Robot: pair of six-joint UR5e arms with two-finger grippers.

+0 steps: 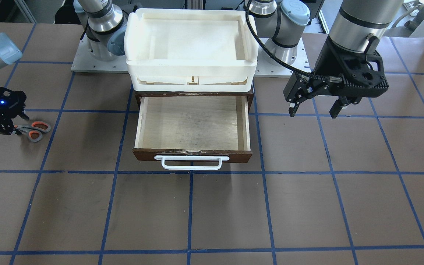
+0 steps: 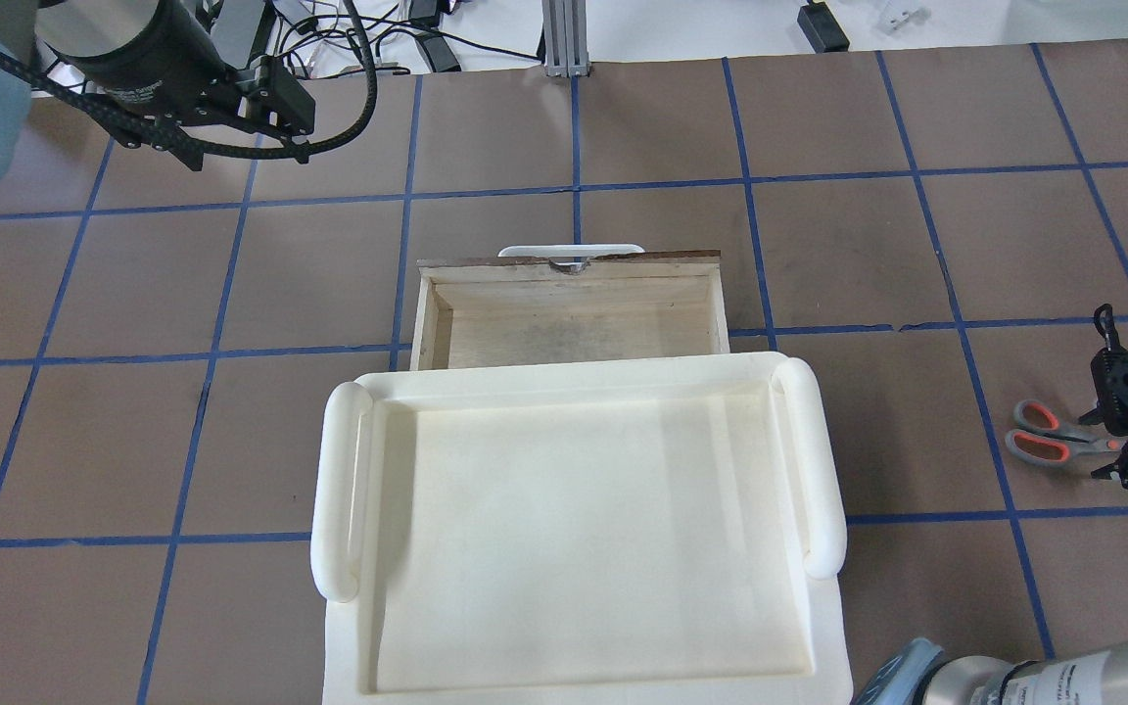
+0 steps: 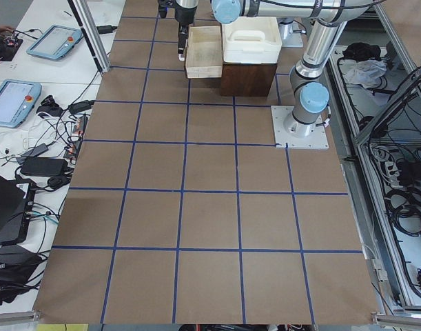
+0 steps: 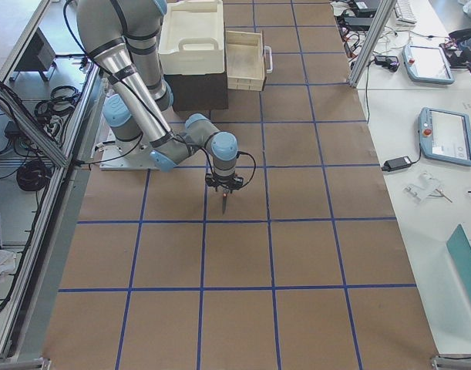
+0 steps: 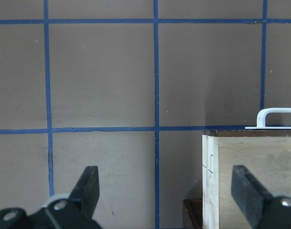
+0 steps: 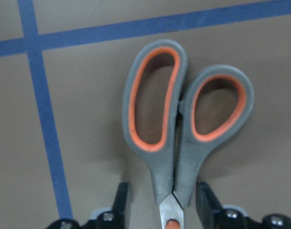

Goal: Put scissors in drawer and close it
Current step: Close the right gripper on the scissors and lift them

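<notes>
My left fingers [image 5: 89,183] hang spread wide with nothing between them, above bare bench [image 1: 307,206] just off the left side of the drawer [image 1: 191,125]. That arm is well away from what needs lifting.

In the middle, the drawer stands pulled fully out: a dark brown front, a pale plywood floor with nothing in it, and a white bar handle [image 1: 191,162] facing away from me. Stacked white plastic trays [image 1: 191,68] sit on the cabinet above it.

Far to the right, well apart from the drawer, the scissors [image 6: 173,164] lie flat on the brown bench. Their long axis runs across the bench, with the loops pointing back toward the drawer and the blades out of sight under my wrist. The loops are smooth grey plastic lined in orange-red, one longer than the other, narrowing to a slim neck with a glint of metal.

My right fingers [image 6: 122,198] are down at that neck, one on each side, parted and not yet clamped. So the grab falls to the right arm, I judge: squeeze across the narrow neck, then carry leftward to the drawer.
</notes>
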